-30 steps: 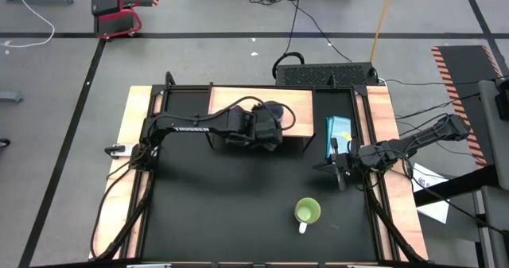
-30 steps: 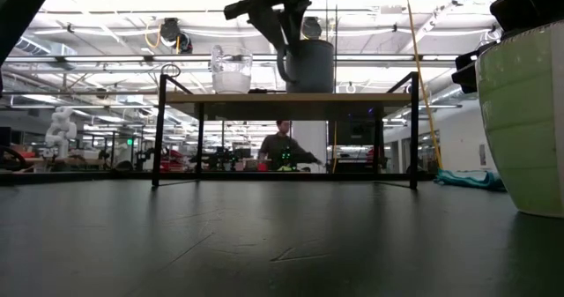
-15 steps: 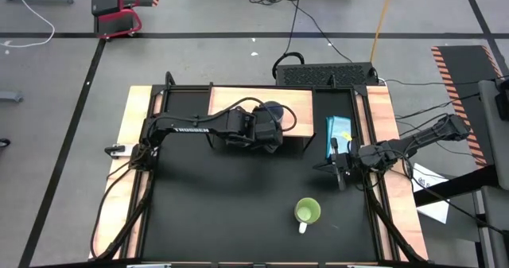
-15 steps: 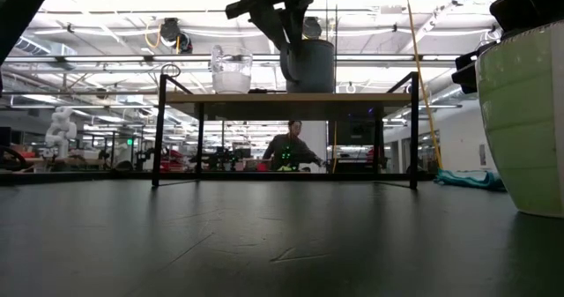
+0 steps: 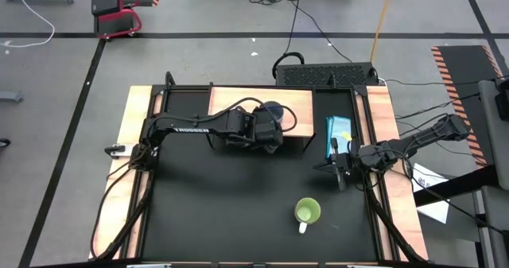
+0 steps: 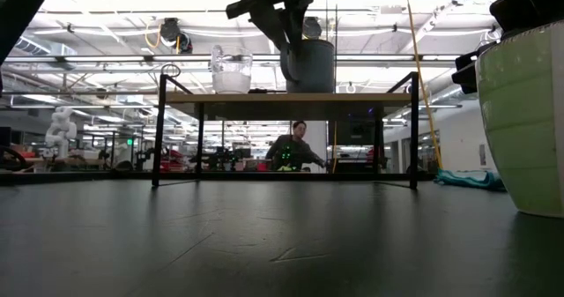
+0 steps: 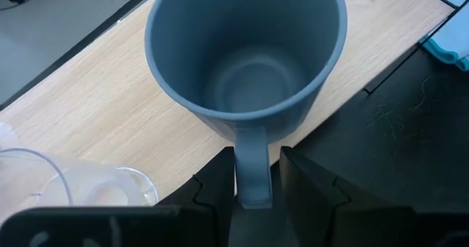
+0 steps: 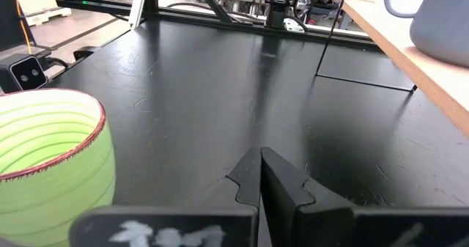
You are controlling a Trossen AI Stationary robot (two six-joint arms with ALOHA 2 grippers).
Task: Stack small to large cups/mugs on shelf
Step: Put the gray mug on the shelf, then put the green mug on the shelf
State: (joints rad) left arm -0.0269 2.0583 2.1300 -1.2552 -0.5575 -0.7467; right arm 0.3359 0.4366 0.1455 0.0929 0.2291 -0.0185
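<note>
Over the past second nothing shifted — the left gripper (image 7: 253,196) kept its jaws slightly open around the handle of the grey-blue ceramic mug (image 7: 245,53), resting on the light-wood shelf (image 7: 95,130) beside the small clear glass cup (image 6: 231,70) — full release looked due next.

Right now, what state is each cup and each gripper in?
Glass cup: upright on the shelf, empty.
Grey mug: upright on the shelf, handle between the left gripper's fingers.
Green mug: upright on the table, not yet shelved.
Left gripper: around the mug's handle.
Right gripper: shut, empty.
</note>
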